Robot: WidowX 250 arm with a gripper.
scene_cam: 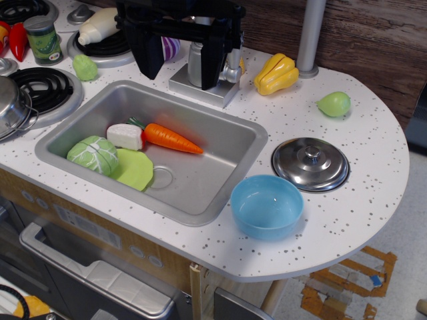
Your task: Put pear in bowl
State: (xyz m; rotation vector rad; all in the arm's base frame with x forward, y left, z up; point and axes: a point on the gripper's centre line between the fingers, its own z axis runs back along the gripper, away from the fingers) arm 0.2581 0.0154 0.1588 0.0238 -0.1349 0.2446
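The light-green pear (334,104) lies on the white speckled counter at the far right, near the curved edge. The light-blue bowl (267,207) stands empty on the counter at the front, just right of the sink. My black gripper (183,60) hangs at the top centre over the back of the sink, by the toy faucet, well to the left of the pear and far behind the bowl. Its two fingers stand apart with nothing held between them.
A steel lid (310,164) lies between pear and bowl. A yellow pepper (276,74) and a grey post (311,37) stand left of the pear. The sink (220,190) holds a carrot (170,138), a cabbage (93,155) and a green plate. Burners and a pot are at left.
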